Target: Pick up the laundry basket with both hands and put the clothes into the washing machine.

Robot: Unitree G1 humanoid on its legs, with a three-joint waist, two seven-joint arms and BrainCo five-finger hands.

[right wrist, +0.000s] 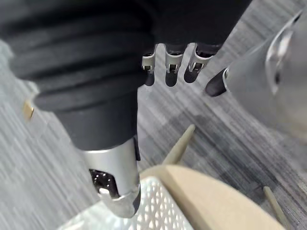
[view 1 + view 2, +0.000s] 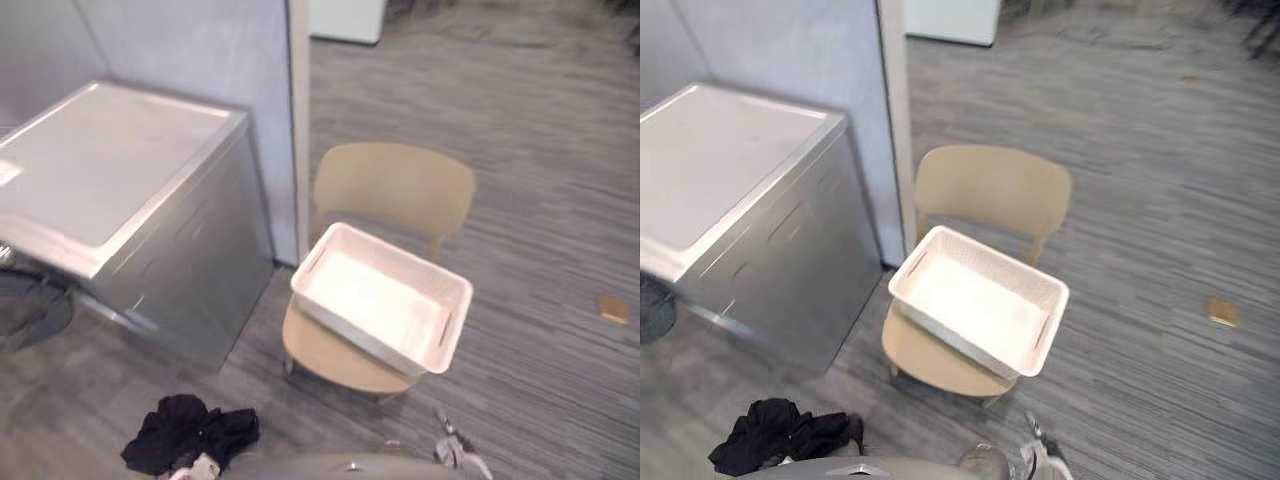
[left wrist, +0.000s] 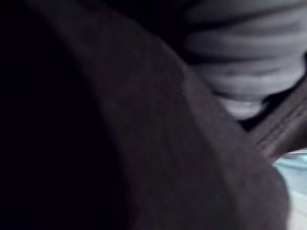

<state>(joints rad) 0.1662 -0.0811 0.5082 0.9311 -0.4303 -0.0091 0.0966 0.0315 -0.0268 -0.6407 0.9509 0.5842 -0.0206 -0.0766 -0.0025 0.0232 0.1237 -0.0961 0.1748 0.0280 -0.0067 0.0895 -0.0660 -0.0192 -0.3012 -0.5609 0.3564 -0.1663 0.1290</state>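
Note:
An empty white laundry basket point(image 2: 380, 345) sits tilted on the seat of a beige chair point(image 2: 395, 185). Left of it stands the silver washing machine point(image 2: 100, 160), with a dark round part point(image 2: 30, 305) at its front by the view's edge. A heap of dark clothes point(image 2: 185, 435) hangs low at the lower left, held in my left hand. My right hand point(image 1: 114, 177) hangs open and empty in front of the chair and basket point(image 1: 153, 211), and it peeks in at the bottom point(image 2: 455, 448). Dark cloth point(image 3: 120, 143) lies close against my left hand's cover point(image 3: 240, 57); its fingers are hidden.
A grey partition wall point(image 2: 200, 50) rises behind the washing machine and ends in a pale post point(image 2: 297, 130) beside the chair. Grey striped carpet point(image 2: 540, 180) spreads to the right. A small brown scrap point(image 2: 612, 308) lies on it. A white cabinet point(image 2: 345, 18) stands far back.

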